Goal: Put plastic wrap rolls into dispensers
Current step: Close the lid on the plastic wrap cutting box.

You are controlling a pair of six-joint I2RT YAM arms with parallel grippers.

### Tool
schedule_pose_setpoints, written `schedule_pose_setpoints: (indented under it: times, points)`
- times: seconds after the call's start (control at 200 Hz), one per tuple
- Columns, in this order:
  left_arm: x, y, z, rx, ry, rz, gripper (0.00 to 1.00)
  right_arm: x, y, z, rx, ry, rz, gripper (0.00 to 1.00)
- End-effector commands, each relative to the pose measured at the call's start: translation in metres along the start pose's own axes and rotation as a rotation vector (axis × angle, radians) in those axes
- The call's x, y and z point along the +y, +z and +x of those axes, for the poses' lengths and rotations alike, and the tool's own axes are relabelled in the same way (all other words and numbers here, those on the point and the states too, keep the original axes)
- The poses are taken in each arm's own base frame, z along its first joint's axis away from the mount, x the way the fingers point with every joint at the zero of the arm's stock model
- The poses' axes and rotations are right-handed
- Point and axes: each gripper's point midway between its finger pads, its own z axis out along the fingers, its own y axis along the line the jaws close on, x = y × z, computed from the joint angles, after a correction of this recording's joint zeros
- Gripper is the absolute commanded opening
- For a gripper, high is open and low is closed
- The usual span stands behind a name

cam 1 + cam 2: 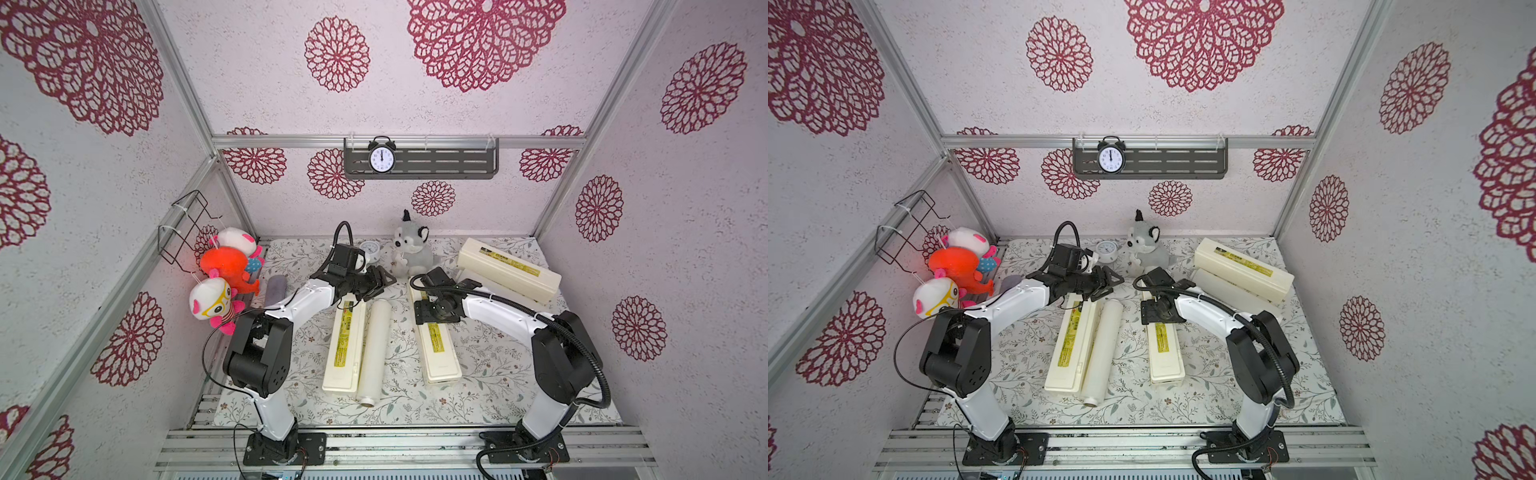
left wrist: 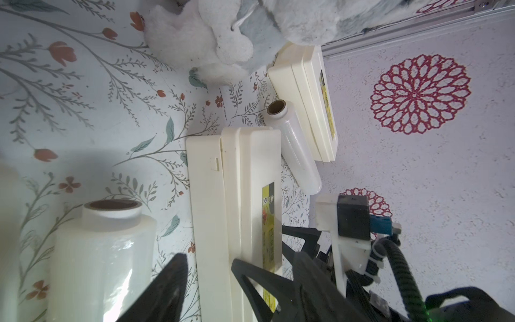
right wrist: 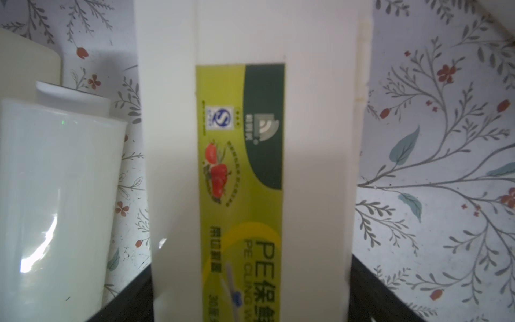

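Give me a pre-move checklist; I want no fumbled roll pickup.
1. Left gripper fingers apart, empty: ok.
2. Glossy translucent-white plastic wrap roll lying free beside the left cream-white plastic dispenser box: ok.
3. That box's lid open for loading: not ok, closed.
4. Right gripper straddling the middle cream-white dispenser box: ok; clamping it: cannot tell.
5. Grey plush toy clear of the left gripper: ok.

Gripped between the jaws of the right gripper [image 3: 250,264] is a dispenser [image 3: 315,139] whose yellow-green label [image 3: 239,167] reads "PE" in large letters, followed by Chinese characters. Beside it stands "PE CLING W", cut off at the edge. Farther from the claw the label bears a blue "S" mark. The alarm clock [image 1: 381,159], well beyond the claw, has numerals too small to read.
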Motion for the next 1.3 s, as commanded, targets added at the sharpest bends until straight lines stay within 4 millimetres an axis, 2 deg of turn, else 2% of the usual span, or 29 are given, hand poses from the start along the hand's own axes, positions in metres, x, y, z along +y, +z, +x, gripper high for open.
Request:
schedule_pose_setpoints:
  times: [0.0,0.19,0.325,0.48,0.776,0.976,1.146,1.166,1.296]
  points:
    - [-0.008,0.007,-0.003,0.017,0.027,0.048,0.64,0.006,-0.007,-0.009,-0.030,0.015,0.007,0.73]
    - [-0.005,0.028,0.010,0.060,0.005,0.060,0.65,0.008,-0.004,-0.003,-0.018,0.018,-0.013,0.73]
    - [-0.008,0.039,0.018,0.084,0.007,0.057,0.65,0.012,-0.013,-0.005,-0.037,0.021,-0.052,0.73]
    - [-0.009,0.043,0.021,0.087,0.003,0.059,0.65,0.019,-0.027,-0.010,-0.061,0.032,-0.139,0.73]
    - [-0.008,0.044,0.020,0.078,0.004,0.053,0.66,0.022,-0.036,-0.012,-0.069,0.029,-0.160,0.73]
    - [-0.008,0.051,0.023,0.093,0.006,0.056,0.67,0.014,-0.024,-0.002,-0.041,0.026,-0.099,0.73]
    - [-0.013,0.056,0.026,0.100,0.013,0.062,0.68,0.006,-0.026,-0.003,-0.051,0.023,-0.032,0.73]
    - [-0.001,0.066,0.030,0.119,-0.005,0.041,0.68,0.006,-0.026,-0.003,-0.050,0.020,-0.024,0.73]
    - [0.000,0.072,0.033,0.128,-0.012,0.042,0.68,0.008,-0.022,0.001,-0.033,0.012,-0.015,0.73]
